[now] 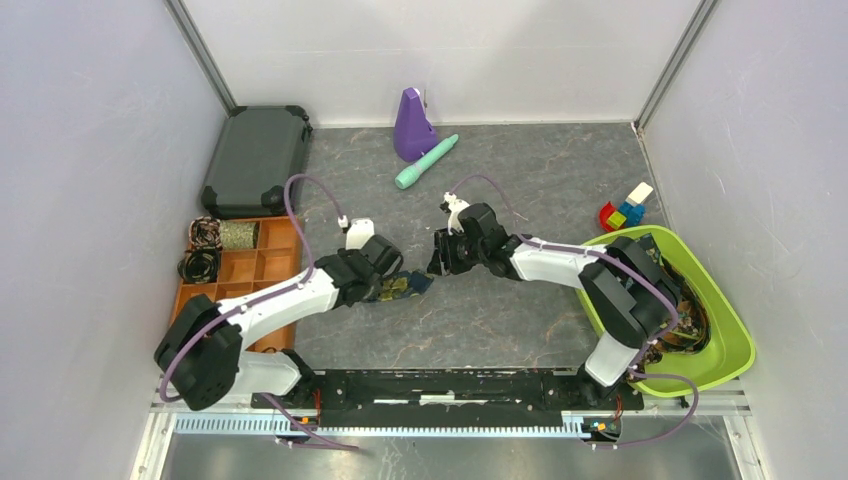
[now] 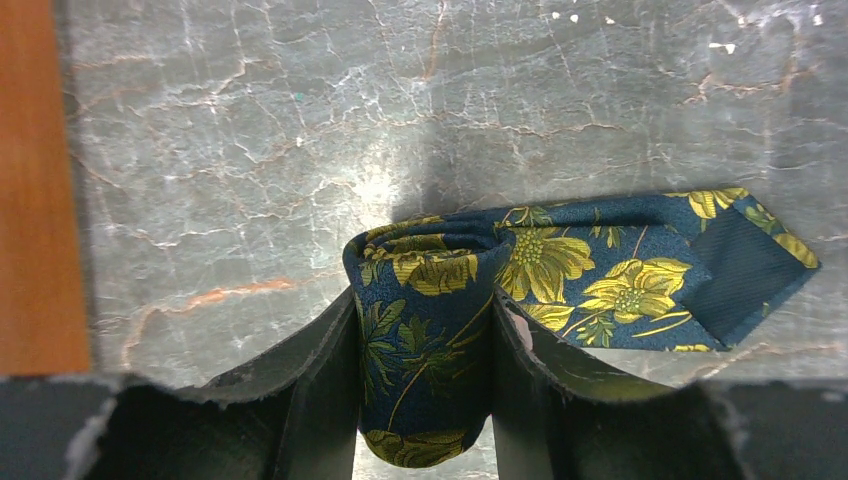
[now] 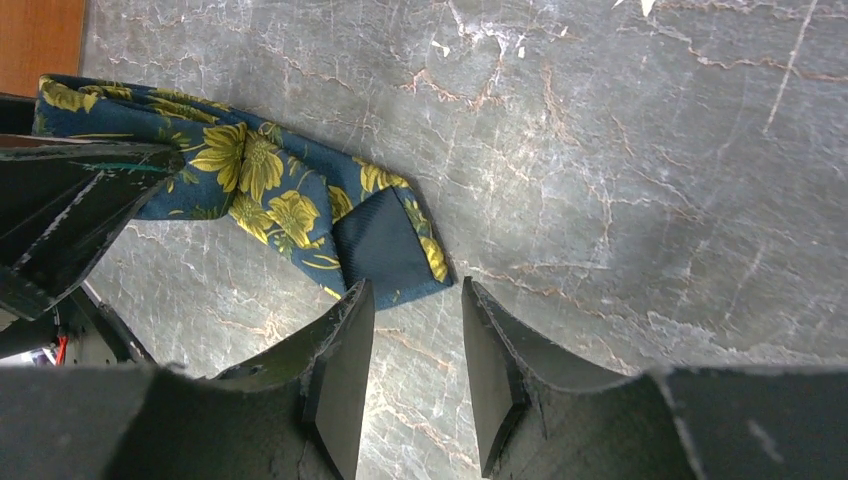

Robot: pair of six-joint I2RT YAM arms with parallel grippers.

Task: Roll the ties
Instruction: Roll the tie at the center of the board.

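**A:** Which step is this?

**B:** Mid-roll, I'd say. The left fingers (image 2: 320,385) pinch the coiled part of one navy tie (image 2: 600,280) with yellow flowers, near the middle of the tabletop (image 2: 250,150). A short tail ending in the pointed tip lies flat beside the coil, towards the right arm.

**A:** And the right fingers (image 3: 340,380)?

**B:** Spread, holding nothing, hovering just beside that pointed tip.

**A:** So what comes next?

**B:** Probably the loose tail has to go onto the coil. The right fingers would need to take or press the tip while the left side turns the roll. The layers must stay tight or they may spring apart. After that, I guess, the coil belongs in the orange tray (image 1: 245,268).

**A:** Counts?

**B:** One tie in hand. Three coils (image 1: 206,233) in the tray, as far as I can tell. More ties lie heaped in the green bin (image 1: 735,350), too tangled and hidden by the right arm to count. There is also one teal cylinder (image 1: 425,162), one purple object (image 1: 410,125), one dark case (image 1: 255,160) and a small cluster of toy blocks (image 1: 625,210), too small to number
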